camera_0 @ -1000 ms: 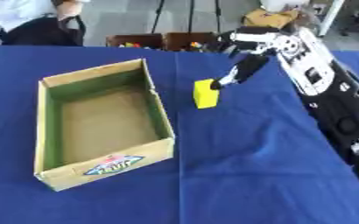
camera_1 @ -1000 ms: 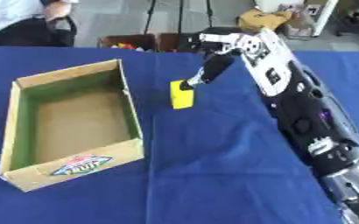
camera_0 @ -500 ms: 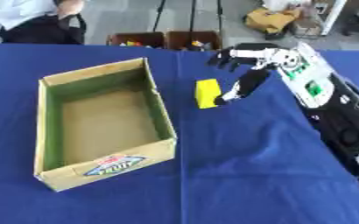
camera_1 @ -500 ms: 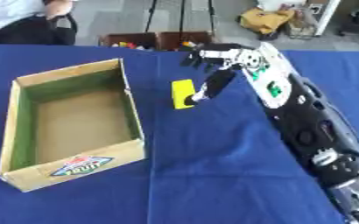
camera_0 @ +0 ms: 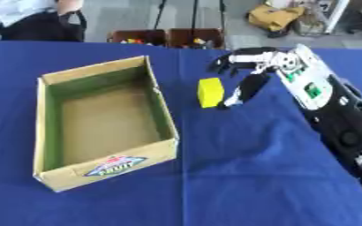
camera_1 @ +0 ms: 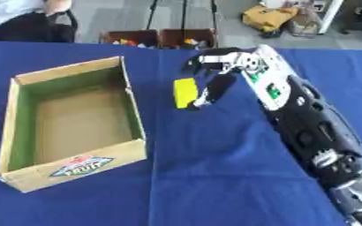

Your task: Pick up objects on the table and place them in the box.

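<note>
The task is judged to be at its beginning: the cardboard box (camera_0: 49, 79) on the blue tablecloth (camera_0: 238, 176) is seen to be empty, its brown floor bare, and nothing has yet been placed in it. The only object seen on the table is a small yellow block (camera_0: 210, 92), which stands upright on the cloth just beside the box's right wall, apart from it by a narrow strip of blue. The right hand (camera_0: 250, 70) is reached in from the right and is held at the block: the thumb is stretched down along the block's right side, touching or nearly touching it, while the other fingers are curled in the air above and behind it and are not closed on it. No grip is therefore made out yet; the block is still to be grasped, lifted over the box wall and released inside. The left hand is not seen in either view. The path from the block to the box is short and unobstructed, only the wall itself having to be cleared. Beyond the table's far edge, brown crates (camera_0: 168, 37) holding small coloured things and a yellowish bag (camera_0: 273, 15) on the floor are seen, well apart from the work.
</note>
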`<state>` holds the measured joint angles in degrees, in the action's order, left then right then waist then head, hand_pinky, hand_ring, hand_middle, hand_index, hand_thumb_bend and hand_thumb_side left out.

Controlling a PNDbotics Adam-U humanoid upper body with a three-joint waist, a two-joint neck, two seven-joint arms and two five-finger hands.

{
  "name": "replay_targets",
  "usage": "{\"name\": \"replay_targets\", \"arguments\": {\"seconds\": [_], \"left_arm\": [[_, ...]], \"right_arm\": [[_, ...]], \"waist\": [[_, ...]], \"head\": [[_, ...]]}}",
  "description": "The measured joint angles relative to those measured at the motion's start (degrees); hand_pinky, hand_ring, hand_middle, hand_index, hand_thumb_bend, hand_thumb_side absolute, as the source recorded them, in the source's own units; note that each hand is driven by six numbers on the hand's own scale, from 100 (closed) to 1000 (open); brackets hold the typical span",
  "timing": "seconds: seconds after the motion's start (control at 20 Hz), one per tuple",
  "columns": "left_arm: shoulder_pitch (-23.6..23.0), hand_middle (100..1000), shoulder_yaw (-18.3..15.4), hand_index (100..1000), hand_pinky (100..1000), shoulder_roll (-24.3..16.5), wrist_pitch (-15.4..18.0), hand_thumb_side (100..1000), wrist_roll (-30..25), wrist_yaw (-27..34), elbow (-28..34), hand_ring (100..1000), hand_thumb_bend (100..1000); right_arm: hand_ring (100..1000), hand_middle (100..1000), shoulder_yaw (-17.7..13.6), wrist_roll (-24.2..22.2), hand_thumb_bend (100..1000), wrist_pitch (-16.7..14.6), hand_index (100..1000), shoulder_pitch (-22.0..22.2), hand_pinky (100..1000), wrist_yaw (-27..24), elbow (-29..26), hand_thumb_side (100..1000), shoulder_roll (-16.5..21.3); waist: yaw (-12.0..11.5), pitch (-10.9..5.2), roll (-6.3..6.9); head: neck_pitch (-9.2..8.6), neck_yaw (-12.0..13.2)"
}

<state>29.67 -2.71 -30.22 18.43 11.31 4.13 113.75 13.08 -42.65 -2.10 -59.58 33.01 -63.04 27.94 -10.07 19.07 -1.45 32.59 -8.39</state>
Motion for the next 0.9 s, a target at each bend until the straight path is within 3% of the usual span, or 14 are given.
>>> {"name": "replay_targets", "arguments": {"seconds": [0.05, 0.45, 0.9], "left_arm": [[0.1, 906, 0.0, 968, 748, 0.0, 0.0, 1000, 0.0, 0.0, 0.0, 923, 100], [0.7, 905, 0.2, 968, 747, 0.0, 0.1, 1000, -0.6, 0.3, 0.0, 922, 100], [1.1, 904, 0.3, 965, 746, 0.4, 0.2, 1000, -0.8, 0.5, 0.0, 922, 100]], "right_arm": [[938, 910, 0.0, 0.9, 526, 0.0, 942, -0.2, 867, 0.5, 0.0, 275, 0.0], [936, 912, -0.8, 6.4, 486, -0.7, 939, -2.2, 867, 4.9, 1.9, 275, -0.2], [923, 903, -0.7, 2.8, 436, -2.4, 926, -2.4, 851, 5.6, 3.9, 251, -0.5]], "waist": [[-0.1, 0.08, -0.01], [-1.0, 0.63, -0.46], [-1.7, 1.65, -0.82]], "head": [[-0.03, -0.1], [-1.34, -1.3], [-1.92, -1.8]]}}
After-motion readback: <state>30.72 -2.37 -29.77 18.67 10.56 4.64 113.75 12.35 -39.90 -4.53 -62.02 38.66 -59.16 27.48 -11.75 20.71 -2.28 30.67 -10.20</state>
